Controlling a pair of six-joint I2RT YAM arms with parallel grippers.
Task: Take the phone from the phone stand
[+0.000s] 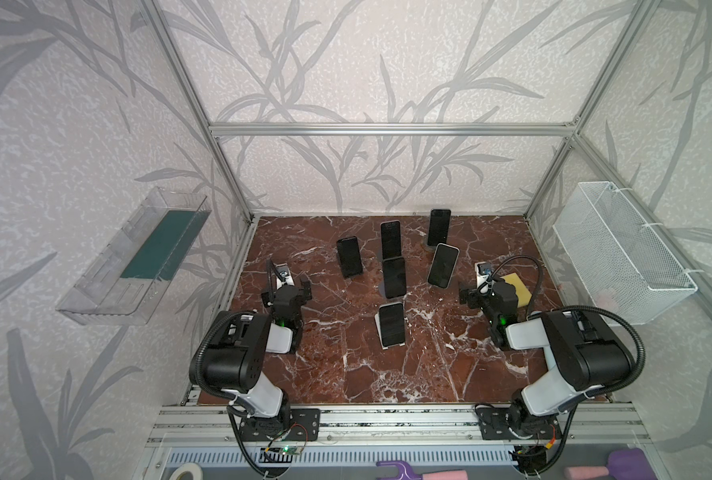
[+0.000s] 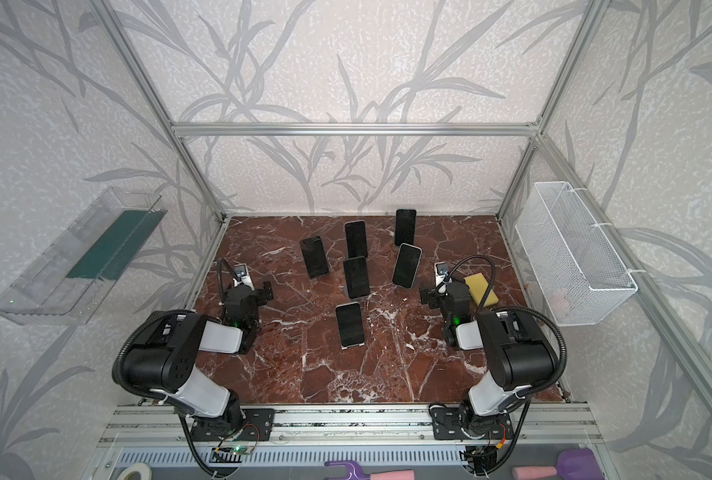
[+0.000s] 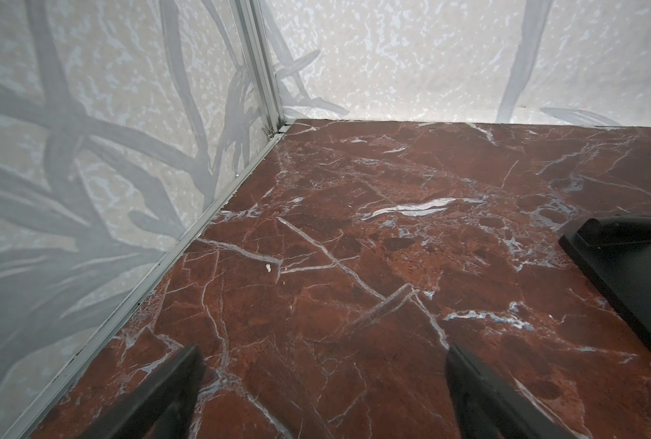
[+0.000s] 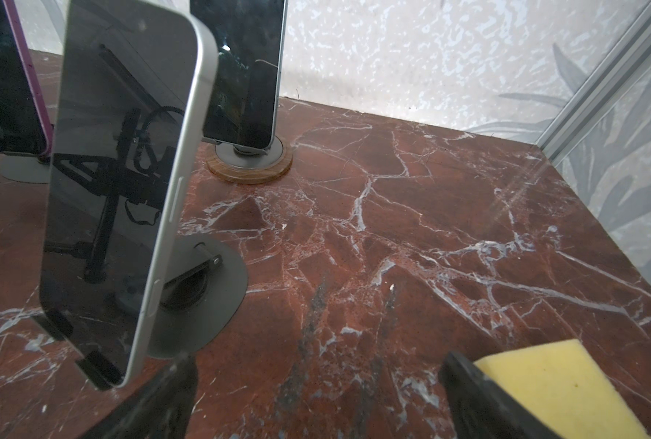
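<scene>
Left of frame: my left end effector [image 3: 322, 395] hangs low over bare counter [image 3: 354, 228]. Its jaws are spread wide with nothing between them. A black stand base [image 3: 628, 281] sits near it and belongs, I judge, to the leftmost black phone [image 1: 350, 257].

Centre: six phones in all, each propped on a stand, screens dark. None is off yet.

Centre-right: the white-edged phone [image 1: 443, 265] leans back on a grey stand [image 4: 202, 296] with a flat base. It is nearest my right arm, so I take it as the one to lift. That is my judgement, since the task names none.

Right of frame: my right end effector [image 4: 316, 399] is wide open and empty. It is low, near that phone's lower corner but apart from it. A yellow sponge [image 4: 544, 387] lies just beside one finger.

Doing it well:
- Grip the long edges at mid-body, not the glass.
- Close firmly, then draw the phone off along its lean. Whether a lip or a mount holds it, I cannot tell.
- The base may drag or tip, so the left arm could pin it.
- Mind the phone standing behind.
</scene>
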